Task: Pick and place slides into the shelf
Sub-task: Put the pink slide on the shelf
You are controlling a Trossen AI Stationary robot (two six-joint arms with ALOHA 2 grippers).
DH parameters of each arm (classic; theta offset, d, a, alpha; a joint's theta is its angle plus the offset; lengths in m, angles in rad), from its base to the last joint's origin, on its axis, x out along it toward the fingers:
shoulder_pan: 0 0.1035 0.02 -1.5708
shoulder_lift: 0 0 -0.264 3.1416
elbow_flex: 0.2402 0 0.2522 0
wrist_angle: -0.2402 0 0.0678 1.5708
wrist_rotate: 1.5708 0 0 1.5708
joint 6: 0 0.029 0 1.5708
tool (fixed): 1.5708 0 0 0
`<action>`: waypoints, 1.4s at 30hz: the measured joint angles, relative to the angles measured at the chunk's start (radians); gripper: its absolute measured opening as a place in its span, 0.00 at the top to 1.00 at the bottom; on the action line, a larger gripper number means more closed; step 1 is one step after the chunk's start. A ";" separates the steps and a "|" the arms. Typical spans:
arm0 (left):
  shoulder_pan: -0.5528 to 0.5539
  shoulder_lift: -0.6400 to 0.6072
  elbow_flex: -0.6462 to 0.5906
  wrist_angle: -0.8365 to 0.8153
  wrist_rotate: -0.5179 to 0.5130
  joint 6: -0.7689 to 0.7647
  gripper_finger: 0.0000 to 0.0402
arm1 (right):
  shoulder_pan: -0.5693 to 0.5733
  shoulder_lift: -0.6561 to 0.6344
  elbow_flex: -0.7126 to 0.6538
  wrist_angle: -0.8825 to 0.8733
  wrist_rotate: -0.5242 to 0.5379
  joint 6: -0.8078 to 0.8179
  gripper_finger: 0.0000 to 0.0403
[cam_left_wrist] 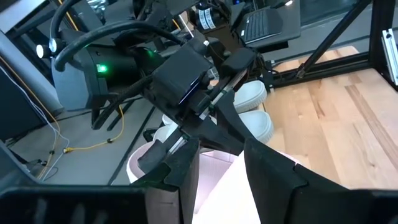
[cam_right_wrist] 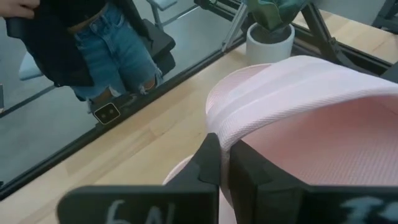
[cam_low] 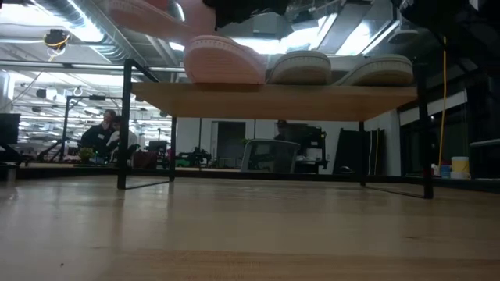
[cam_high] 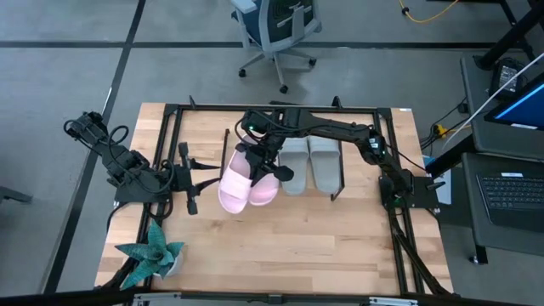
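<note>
Two grey-green slides lie side by side on the shelf, soles on its wooden board. One pale pink slide rests beside them on the board. The second pink slide sits higher and tilted, at the shelf's left end. My right gripper reaches over the shelf from the right and is shut on it. My left gripper waits open, left of the shelf and clear of everything. My right gripper pinches the pink slide's wide strap at its edge, one finger under the strap and the other outside it. The fingers come from above, slanting down. The slide is tilted with one end raised; whether its other end touches the shelf, I cannot tell.
A teal star-shaped plant in a white pot stands at the table's near left corner. A person in jeans stands by the table's edge. An office chair is beyond the far edge. Bare wood lies in front of the shelf.
</note>
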 joint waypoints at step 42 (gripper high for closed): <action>0.000 0.000 0.000 0.000 0.003 0.003 0.70 | -0.042 -0.123 0.014 0.173 0.150 0.241 0.62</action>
